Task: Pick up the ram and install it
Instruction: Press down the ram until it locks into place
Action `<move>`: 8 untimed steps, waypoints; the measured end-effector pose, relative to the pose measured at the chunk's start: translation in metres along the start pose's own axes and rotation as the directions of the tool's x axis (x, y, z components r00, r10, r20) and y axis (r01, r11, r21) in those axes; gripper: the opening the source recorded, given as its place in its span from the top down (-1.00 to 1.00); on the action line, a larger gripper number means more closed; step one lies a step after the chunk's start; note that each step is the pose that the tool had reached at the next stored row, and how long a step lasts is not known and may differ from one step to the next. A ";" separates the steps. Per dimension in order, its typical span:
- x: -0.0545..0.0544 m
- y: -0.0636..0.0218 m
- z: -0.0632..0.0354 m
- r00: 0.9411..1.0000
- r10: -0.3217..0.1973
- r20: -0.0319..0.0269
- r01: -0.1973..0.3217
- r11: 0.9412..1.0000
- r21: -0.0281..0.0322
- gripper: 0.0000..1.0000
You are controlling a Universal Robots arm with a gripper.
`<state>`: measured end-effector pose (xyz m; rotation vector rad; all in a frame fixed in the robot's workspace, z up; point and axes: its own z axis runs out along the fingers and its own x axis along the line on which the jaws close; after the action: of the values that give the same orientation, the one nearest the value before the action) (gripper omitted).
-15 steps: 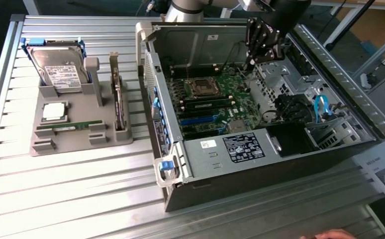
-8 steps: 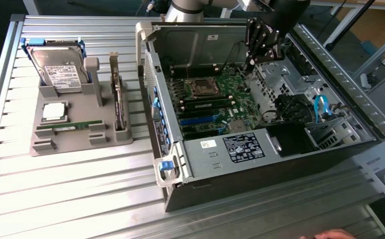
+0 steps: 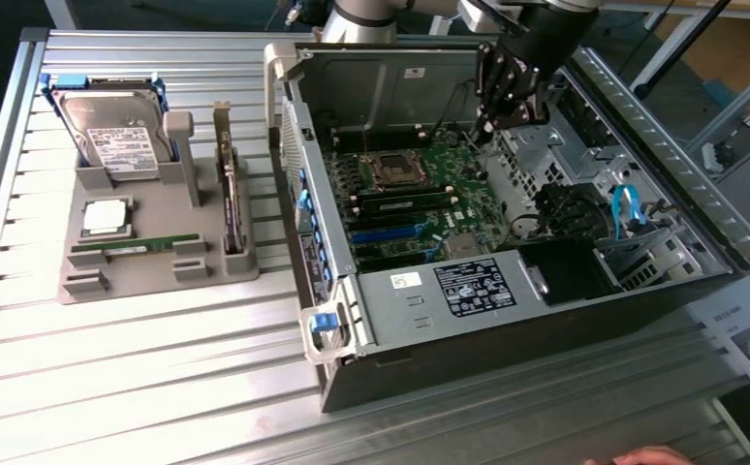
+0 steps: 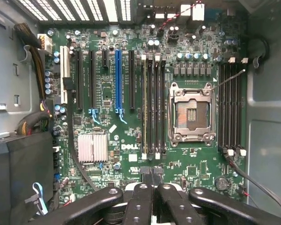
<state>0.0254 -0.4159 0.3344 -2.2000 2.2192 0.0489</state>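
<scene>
The ram [image 3: 136,246] is a thin green stick lying flat in the front slot of the grey holder [image 3: 155,281], at the exterior view's left, outside the computer case. My gripper [image 3: 490,120] hangs inside the open case [image 3: 505,291], over the far part of the motherboard [image 3: 414,194] and well away from the ram. In the wrist view the gripper [image 4: 152,177] is shut with nothing between its black fingers [image 4: 141,197]. Under it lie the motherboard [image 4: 131,140], the empty processor socket [image 4: 191,115] and the long black memory slots [image 4: 154,103] beside it.
The holder also carries a hard drive [image 3: 116,140], a square silver processor chip [image 3: 105,217] and an upright dark card [image 3: 229,194]. Case walls, a drive cage and cables [image 3: 627,208] ring the motherboard. A person's hand [image 3: 646,456] shows at the near edge.
</scene>
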 end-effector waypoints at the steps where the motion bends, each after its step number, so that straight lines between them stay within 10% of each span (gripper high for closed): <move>1: 0.000 0.0000 0.0014 1.000 0.000 0.000 0.000 1.000 0.000 0.80; 8: 0.000 -0.0001 0.0128 1.000 0.000 0.000 0.000 1.000 0.004 0.80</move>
<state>0.0254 -0.4159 0.3216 -2.1982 2.2173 0.0445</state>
